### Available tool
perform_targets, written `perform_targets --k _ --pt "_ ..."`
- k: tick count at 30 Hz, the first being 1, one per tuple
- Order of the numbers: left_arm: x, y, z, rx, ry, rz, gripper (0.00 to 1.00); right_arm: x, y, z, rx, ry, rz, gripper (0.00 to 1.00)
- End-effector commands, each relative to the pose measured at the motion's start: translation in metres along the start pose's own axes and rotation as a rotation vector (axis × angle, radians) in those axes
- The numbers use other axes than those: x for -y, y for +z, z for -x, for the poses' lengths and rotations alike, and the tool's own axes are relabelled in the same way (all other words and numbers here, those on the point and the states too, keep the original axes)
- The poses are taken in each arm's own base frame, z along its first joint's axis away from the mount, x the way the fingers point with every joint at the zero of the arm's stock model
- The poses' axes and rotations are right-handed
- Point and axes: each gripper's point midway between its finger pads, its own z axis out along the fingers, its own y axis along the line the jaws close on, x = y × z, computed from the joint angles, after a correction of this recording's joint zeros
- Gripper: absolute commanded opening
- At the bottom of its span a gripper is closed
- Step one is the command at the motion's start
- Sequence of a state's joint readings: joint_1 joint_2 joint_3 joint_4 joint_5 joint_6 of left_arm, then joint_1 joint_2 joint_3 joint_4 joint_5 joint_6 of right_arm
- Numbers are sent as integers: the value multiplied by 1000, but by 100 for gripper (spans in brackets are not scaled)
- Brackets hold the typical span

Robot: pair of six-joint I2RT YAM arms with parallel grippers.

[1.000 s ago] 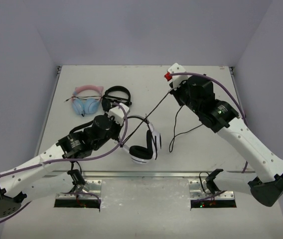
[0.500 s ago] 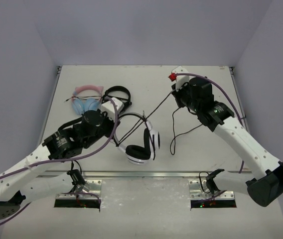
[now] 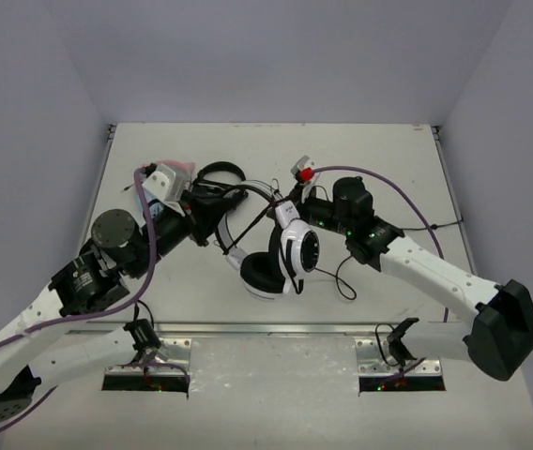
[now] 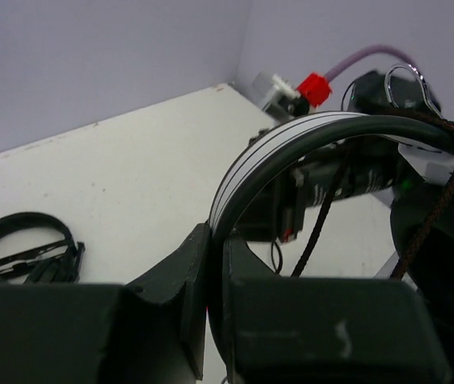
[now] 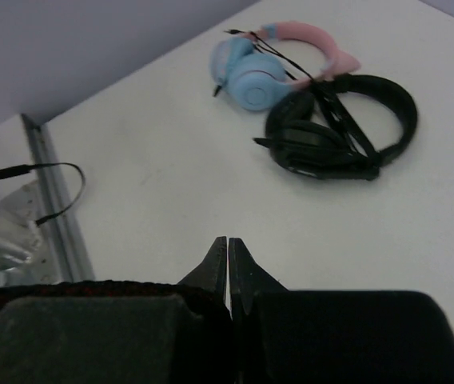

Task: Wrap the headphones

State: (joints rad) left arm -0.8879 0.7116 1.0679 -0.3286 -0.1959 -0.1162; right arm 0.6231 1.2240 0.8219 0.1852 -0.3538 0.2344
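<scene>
The white headphones (image 3: 290, 251) with black ear cushions hang tilted above the table's middle. My left gripper (image 3: 218, 204) is shut on their white-and-black headband (image 4: 291, 138), which rises from between the jaws in the left wrist view. My right gripper (image 3: 292, 204) is close to the right of the headband, just above the ear cups. It is shut on the thin black cable (image 5: 91, 290), which runs into its jaws from the left. The cable crosses the headband (image 4: 323, 216). A slack loop of cable (image 3: 346, 281) lies under the right arm.
A pink-and-blue cat-ear pair (image 5: 267, 64) and an all-black pair (image 5: 339, 128) lie at the back left, partly hidden by my left arm in the top view (image 3: 220, 173). A metal rail (image 3: 276, 328) runs along the near edge.
My left gripper has carried the headphones up and toward the back. My right gripper has swung left and nearer with the cable, from the back right to right beside the headband.
</scene>
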Motion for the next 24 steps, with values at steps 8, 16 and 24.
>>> perform_targets --k 8,16,24 --pt "-4 -12 194 569 -359 97 0 -102 65 12 208 189 442 15" --pt "-54 32 193 499 -331 512 0 -144 91 -39 126 229 477 7" --pt "-70 68 180 465 -280 685 1 -144 56 -74 82 197 410 6"
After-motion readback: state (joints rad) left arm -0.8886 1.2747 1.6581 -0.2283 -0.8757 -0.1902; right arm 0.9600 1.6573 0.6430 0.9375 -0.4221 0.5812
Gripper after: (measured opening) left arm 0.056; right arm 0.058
